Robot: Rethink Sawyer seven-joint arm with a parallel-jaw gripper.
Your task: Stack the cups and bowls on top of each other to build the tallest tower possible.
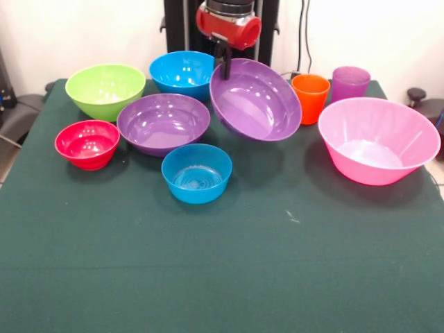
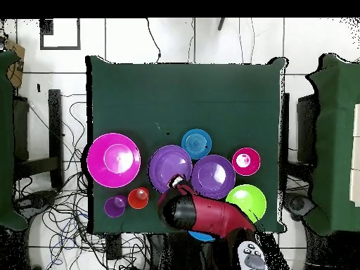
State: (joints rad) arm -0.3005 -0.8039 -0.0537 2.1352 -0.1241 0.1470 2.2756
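Gripping the far rim of one purple bowl (image 1: 254, 101), the tool (image 1: 224, 68) holds it tilted above the tabletop (image 1: 222, 270); rim-pinching leaves its base free for stacking.

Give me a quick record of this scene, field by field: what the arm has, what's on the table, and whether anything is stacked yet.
tool: shut on the rim of the lifted purple bowl
held bowl: tilted, clear of the table
bowls on table: lime green bowl, large blue bowl, second purple bowl, red bowl, small blue bowl, pink bowl
cups: orange cup and purple cup, side by side; no green cup seen
stacking: nothing stacked yet
surface: green table
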